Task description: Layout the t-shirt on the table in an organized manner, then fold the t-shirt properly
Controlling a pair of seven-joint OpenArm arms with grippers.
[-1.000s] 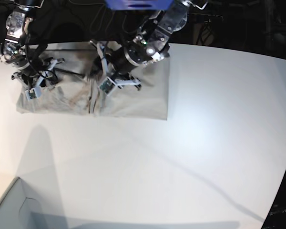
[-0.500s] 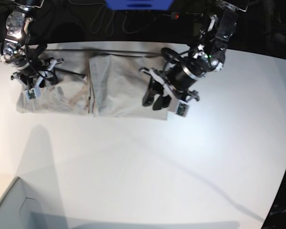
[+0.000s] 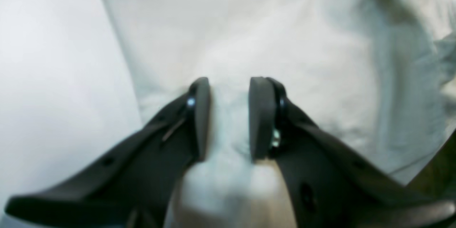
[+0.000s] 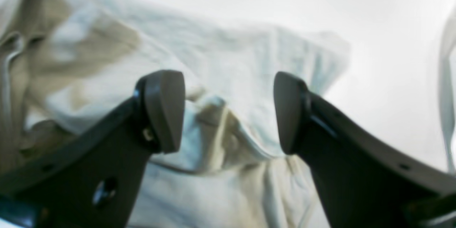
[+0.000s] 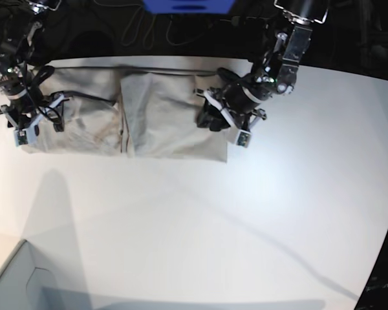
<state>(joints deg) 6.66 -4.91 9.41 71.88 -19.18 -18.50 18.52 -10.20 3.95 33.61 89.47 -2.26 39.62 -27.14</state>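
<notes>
The light grey-beige t-shirt (image 5: 161,116) lies as a long, wrinkled band across the far side of the white table (image 5: 246,213). My left gripper (image 5: 211,120) is at the shirt's right end. In the left wrist view the left gripper (image 3: 229,89) has its jaws close together, with the shirt cloth (image 3: 285,42) lying beyond them, not gripped. My right gripper (image 5: 33,126) is at the shirt's left end. In the right wrist view the right gripper (image 4: 228,85) is open just above crumpled cloth (image 4: 231,60), holding nothing. No neck label shows.
A pale box corner (image 5: 13,284) sits at the near left. A dark cable (image 5: 149,68) runs along the shirt's far edge. The table's curved edge (image 5: 375,271) falls away at the right. Beyond the far edge it is dark, with a blue block (image 5: 187,5).
My left arm swung from the shirt's middle to its right end, leaving the cloth spread flatter, and its jaws have kept the same opening. My right gripper shifted a little left.
</notes>
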